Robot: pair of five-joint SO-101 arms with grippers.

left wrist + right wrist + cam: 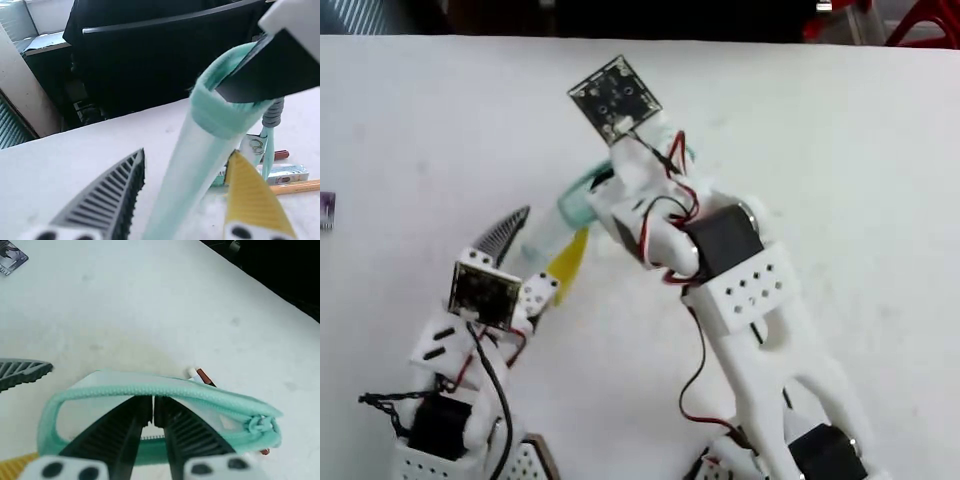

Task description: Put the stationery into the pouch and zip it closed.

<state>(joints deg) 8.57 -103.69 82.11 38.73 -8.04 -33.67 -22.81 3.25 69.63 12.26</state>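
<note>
Clamping the pouch (200, 397) rim, the right gripper (152, 404) is holding it raised. The left gripper (187, 155) is straddling it, jaws apart.

A white table (840, 140) bears a pencil (300, 186) and a small card (326, 210).

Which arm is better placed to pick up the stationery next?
Probably the left. The right gripper is shut on the pouch rim, holding it up, so it is occupied. The left gripper is open, astride the pouch, and the pencil lies just beyond it.
</note>
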